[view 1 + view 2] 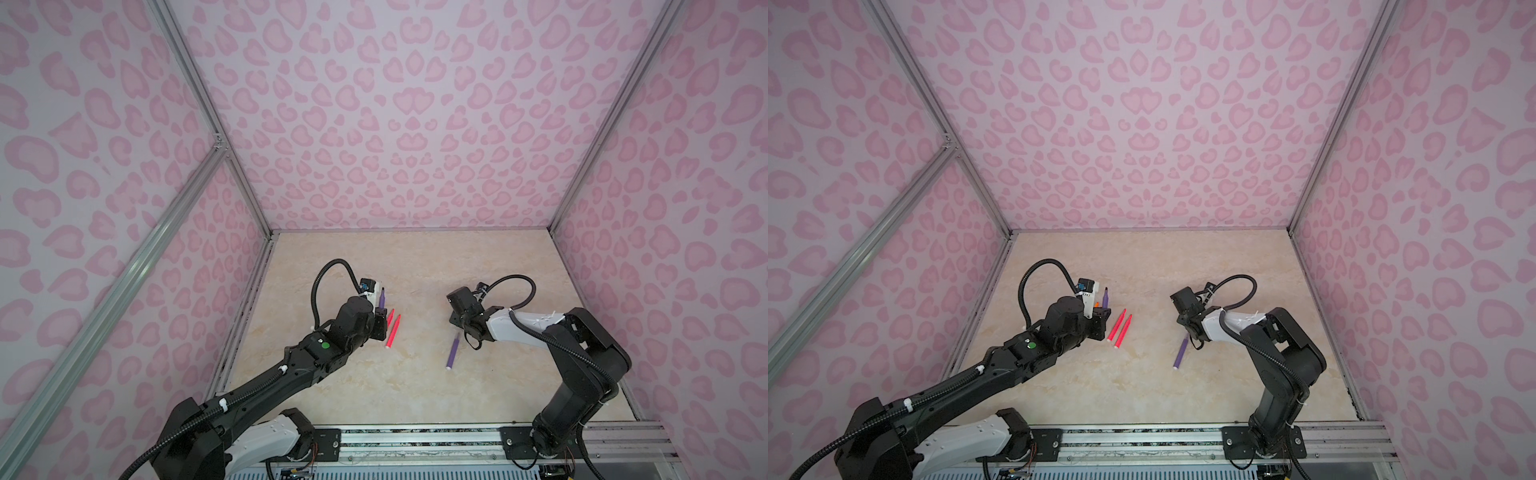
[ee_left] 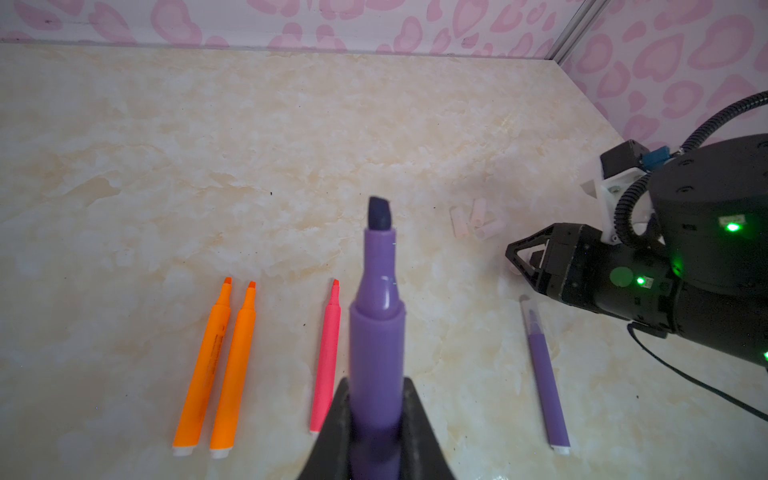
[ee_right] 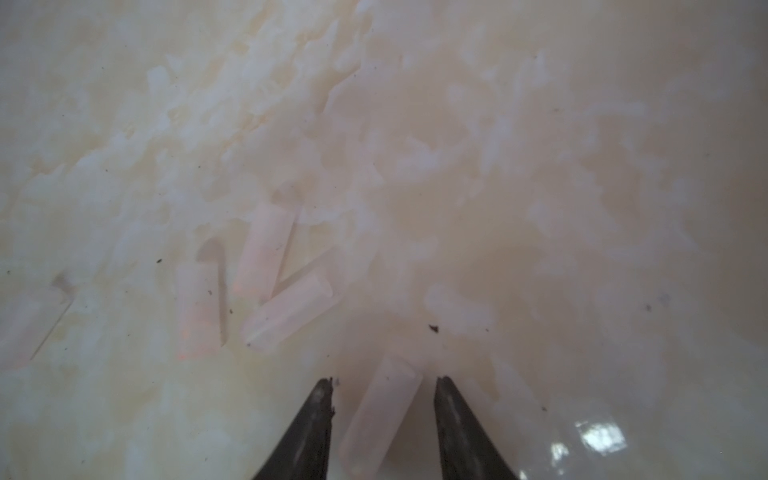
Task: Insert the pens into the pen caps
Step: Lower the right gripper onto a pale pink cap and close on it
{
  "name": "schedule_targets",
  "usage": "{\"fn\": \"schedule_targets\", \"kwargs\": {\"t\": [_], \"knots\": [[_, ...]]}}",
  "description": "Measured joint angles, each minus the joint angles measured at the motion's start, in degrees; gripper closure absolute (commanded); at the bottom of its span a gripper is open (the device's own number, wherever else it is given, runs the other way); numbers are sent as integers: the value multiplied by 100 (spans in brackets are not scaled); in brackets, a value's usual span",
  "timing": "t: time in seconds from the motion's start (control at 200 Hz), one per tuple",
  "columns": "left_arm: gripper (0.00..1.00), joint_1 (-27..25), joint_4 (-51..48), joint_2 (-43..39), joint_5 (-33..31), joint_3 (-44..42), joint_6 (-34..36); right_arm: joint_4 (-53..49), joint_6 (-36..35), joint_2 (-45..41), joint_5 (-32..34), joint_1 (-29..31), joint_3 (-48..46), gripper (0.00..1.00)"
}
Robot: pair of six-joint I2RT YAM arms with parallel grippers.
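A capped purple pen (image 1: 452,353) lies on the table (image 1: 374,395). Farther back, the left gripper (image 2: 377,384) has its jaws clamped on an open purple pen (image 2: 377,316). The right gripper (image 3: 384,379) has its jaws apart around one pen cap (image 3: 380,411). More caps (image 3: 266,253) lie beyond.

Table (image 1: 415,266): bears every pen and cap but the held pen.
Left gripper (image 2: 376,388): over the table's left half, jaws clamped on the held pen (image 2: 377,328).
Paired pens (image 1: 394,331): side by side, just right of the left gripper.
Further pens (image 2: 235,370): side by side, apart from the rest.
Lone pen (image 1: 452,353): right of centre, just before the right gripper (image 3: 384,380); fitted cap (image 2: 528,309) on its far tip.
Nearest cap (image 3: 380,411): lies between the right gripper's parted jaws.
Loose caps (image 3: 264,253): clustered beyond it.
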Motion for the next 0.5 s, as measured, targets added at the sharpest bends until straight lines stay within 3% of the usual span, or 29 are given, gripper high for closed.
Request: {"fn": "schedule_targets", "kwargs": {"t": [0.5], "knots": [[97,-26,-9,-61,-42,0,11,85,-142,122,0,-11,79,69]]}}
